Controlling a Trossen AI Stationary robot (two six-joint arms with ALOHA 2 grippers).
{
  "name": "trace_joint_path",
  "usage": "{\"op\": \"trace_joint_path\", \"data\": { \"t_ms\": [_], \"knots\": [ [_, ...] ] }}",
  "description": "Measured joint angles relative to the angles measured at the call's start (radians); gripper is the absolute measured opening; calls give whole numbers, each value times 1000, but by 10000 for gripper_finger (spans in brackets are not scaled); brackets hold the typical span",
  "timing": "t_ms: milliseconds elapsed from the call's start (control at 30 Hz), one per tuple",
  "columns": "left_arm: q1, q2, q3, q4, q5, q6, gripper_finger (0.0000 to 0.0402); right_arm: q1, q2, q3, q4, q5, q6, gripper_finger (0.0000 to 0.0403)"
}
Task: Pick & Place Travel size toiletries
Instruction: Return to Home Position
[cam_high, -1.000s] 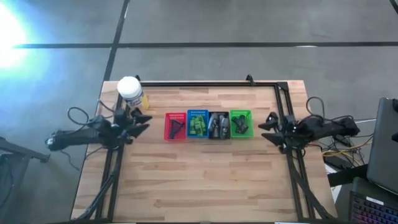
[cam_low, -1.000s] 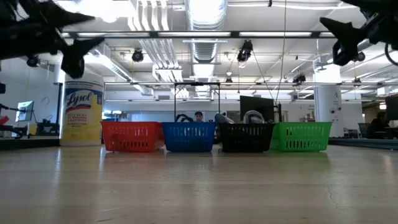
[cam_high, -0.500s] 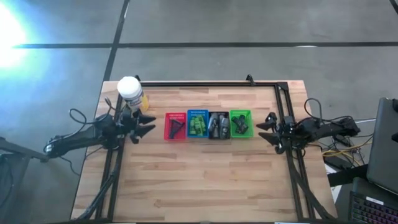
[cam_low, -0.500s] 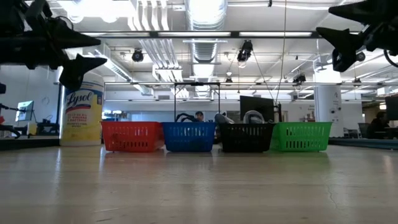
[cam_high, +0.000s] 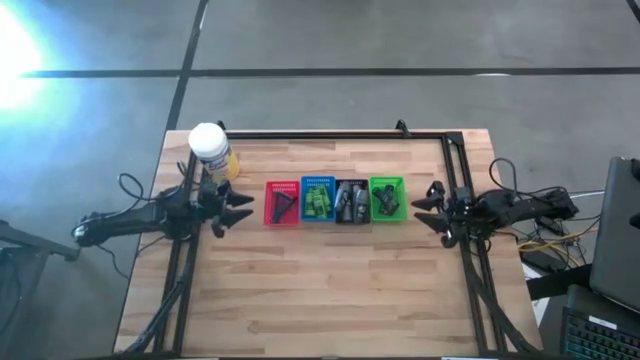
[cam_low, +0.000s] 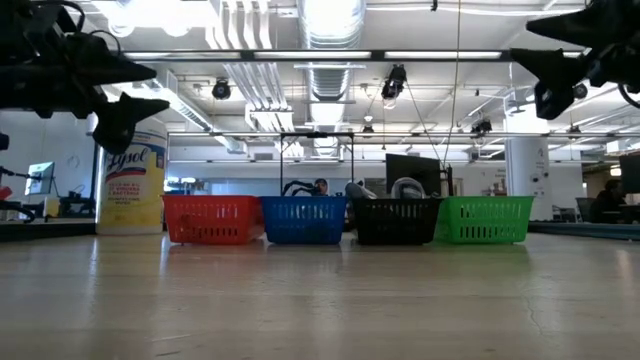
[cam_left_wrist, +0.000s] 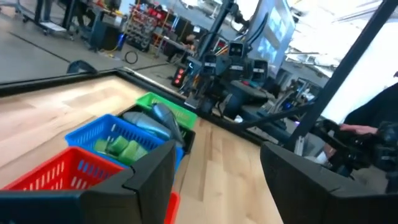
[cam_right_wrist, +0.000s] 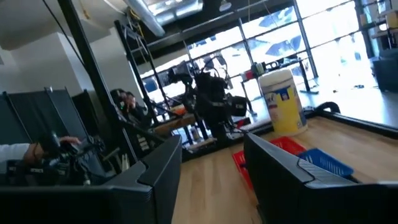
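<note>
The toiletries lie sorted in a row of four baskets at mid-table. Black sticks are in the red one, green packets in the blue, grey tubes in the black and dark sachets in the green. My left gripper hovers open just left of the red basket, empty; it also shows in its wrist view and in the low view. My right gripper hangs open and empty to the right of the green basket, high above the table.
A white-capped yellow jar stands at the far left corner, just beyond my left gripper. A black frame rail runs along the far and side edges. Bare wood stretches from the baskets to the near edge. People sit in the room behind.
My left gripper has sunk a little beside the jar, turning slightly; it stays open. The right gripper has sunk slightly and closed a little; the baskets have kept still.
</note>
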Motion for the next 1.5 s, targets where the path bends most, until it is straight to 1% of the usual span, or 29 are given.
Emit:
{"op": "trace_joint_path", "data": {
  "t_ms": [67, 200, 400, 567, 1200, 1500],
  "knots": [
    [-4, 1, 0, -2, 0, 0, 238, -3, 0, 0, -27, 0, 2, 165],
    [-3, -4, 0, -3, -1, 0, 238, -40, 1, 0, -176, -4, 0, 155],
    [-3, -5, -1, 3, 0, 0, 238, -96, 0, 0, -178, -23, -1, 138],
    [-3, -5, -2, 3, 0, 0, 238, -117, -1, 0, -178, -26, 1, 122],
    [-3, -3, -3, 3, 0, 0, 238, -117, 8, 0, -176, -29, 1, 62],
    [-3, -3, -3, 3, 0, 0, 238, -117, 9, 0, -176, -28, 1, 43]
  ]
}}
